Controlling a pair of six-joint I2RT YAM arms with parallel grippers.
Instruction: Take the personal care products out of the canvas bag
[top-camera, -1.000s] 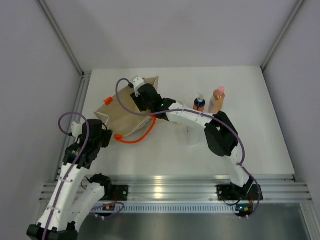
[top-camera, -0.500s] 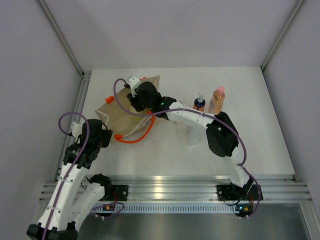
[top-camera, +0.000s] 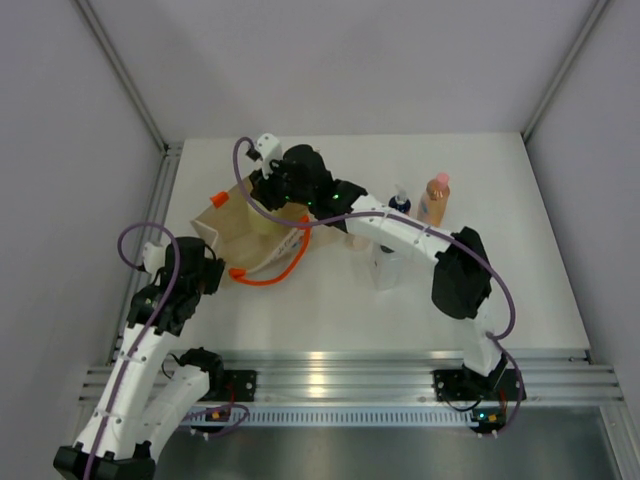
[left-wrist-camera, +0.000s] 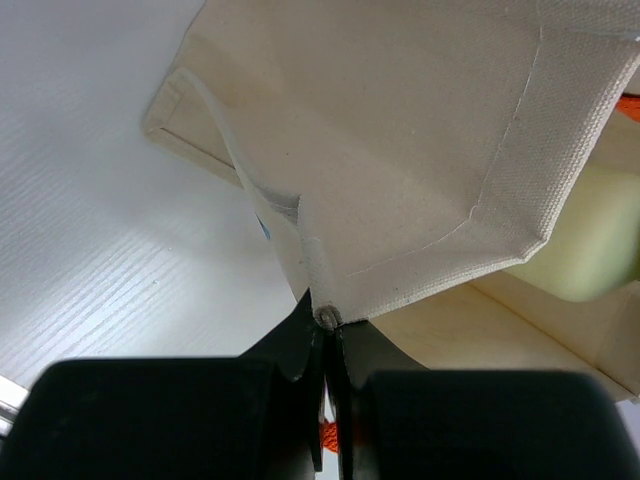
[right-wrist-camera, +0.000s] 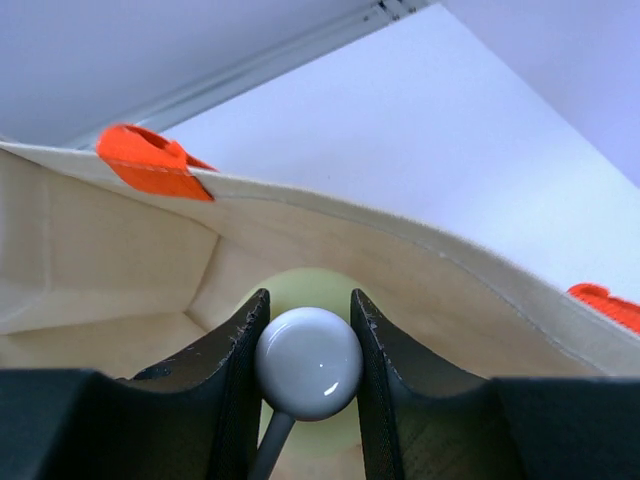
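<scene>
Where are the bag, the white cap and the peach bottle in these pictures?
bag (top-camera: 228, 240), top view, on its beige side.
white cap (right-wrist-camera: 308, 362), right wrist view, on its round top.
peach bottle (top-camera: 432, 208), top view, on its body.

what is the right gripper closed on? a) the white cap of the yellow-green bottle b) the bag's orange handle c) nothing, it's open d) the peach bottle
A: in the right wrist view the right gripper presses its fingers on both sides of the white cap of the yellow-green bottle, inside the canvas bag.
</scene>
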